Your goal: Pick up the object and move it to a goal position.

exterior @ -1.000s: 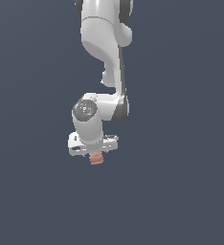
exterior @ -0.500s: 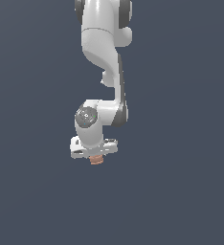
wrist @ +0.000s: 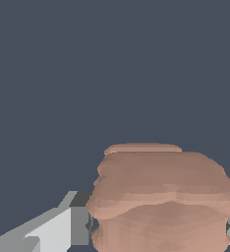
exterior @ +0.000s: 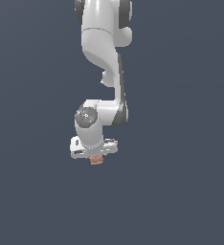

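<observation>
Object (wrist: 161, 197) cut by wrist view's edge; tool (exterior: 95, 158) fingertips mostly hidden.

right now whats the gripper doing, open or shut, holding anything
Gripper: shut on the reddish-brown object, which fills the space between its fingers in the wrist view.

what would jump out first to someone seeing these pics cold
In the exterior view, the white arm reaches down the middle of a plain dark blue-grey background, with nothing else around it. At its lower end the gripper is shut on a small reddish-brown object that pokes out beneath it. In the wrist view that object looms large, ridged and blocky, with a grey finger against its side.
</observation>
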You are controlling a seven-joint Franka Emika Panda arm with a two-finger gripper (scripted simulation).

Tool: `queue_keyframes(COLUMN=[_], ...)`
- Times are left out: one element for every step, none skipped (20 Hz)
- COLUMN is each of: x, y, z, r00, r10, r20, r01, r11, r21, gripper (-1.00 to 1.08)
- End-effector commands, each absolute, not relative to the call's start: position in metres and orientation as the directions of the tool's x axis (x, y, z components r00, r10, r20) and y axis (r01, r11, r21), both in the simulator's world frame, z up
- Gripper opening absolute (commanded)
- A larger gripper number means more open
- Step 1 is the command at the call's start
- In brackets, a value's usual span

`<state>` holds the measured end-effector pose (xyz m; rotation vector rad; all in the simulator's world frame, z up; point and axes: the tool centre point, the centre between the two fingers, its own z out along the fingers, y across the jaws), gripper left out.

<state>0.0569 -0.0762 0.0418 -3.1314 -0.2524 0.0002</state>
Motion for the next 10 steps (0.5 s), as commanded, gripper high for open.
queue_keyframes(x=[0.057, 0.057, 0.058, 0.058, 0.059, 0.060, 0.060, 0.062, 0.063, 0.064], y=[-0.076, -0.075, -0.072, -0.069, -0.066, -0.061, -0.056, -0.049, -0.042, -0.034], z=[0.042, 0.043, 0.045, 0.047, 0.050, 0.053, 0.057, 0.062, 0.067, 0.073], r00=[0.987, 0.987, 0.987, 0.987, 0.987, 0.987, 0.987, 0.987, 0.987, 0.987], r10=[0.160, 0.160, 0.160, 0.160, 0.160, 0.160, 0.160, 0.160, 0.160, 0.160], r20=[0.000, 0.000, 0.000, 0.000, 0.000, 0.000, 0.000, 0.000, 0.000, 0.000], r01=[0.160, 0.160, 0.160, 0.160, 0.160, 0.160, 0.160, 0.160, 0.160, 0.160], r11=[-0.987, -0.987, -0.987, -0.987, -0.987, -0.987, -0.987, -0.987, -0.987, -0.987], r21=[0.000, 0.000, 0.000, 0.000, 0.000, 0.000, 0.000, 0.000, 0.000, 0.000], gripper=[-1.00, -1.00, -1.00, -1.00, -1.00, -1.00, -1.00, -1.00, -1.00, -1.00])
